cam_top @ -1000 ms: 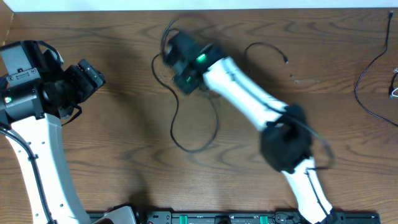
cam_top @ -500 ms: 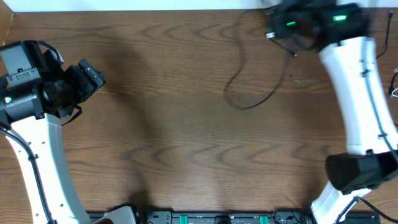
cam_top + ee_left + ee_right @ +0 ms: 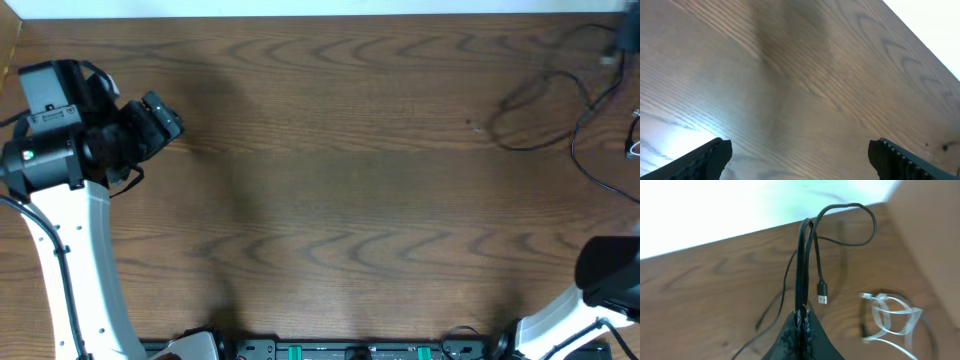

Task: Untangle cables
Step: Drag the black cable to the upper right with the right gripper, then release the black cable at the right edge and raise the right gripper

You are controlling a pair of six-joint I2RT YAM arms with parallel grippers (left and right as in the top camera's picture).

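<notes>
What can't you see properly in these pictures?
- Right claw: cut off by the overhead view's top right corner; only its wrist camera shows it pinching the black cable.
- White cable: blurry in the right wrist view, cropped by the overhead view's right edge.
- Black cable's loops: smeared overhead, so crossings are unclear.
- Left claw: bottom edge of its wrist view hides all but the fingertips.

A black cable (image 3: 801,265) rises from the black right gripper (image 3: 801,312); right of its jaws, a white cable (image 3: 892,316) lies on the brown wood-grain table (image 3: 700,290).
</notes>
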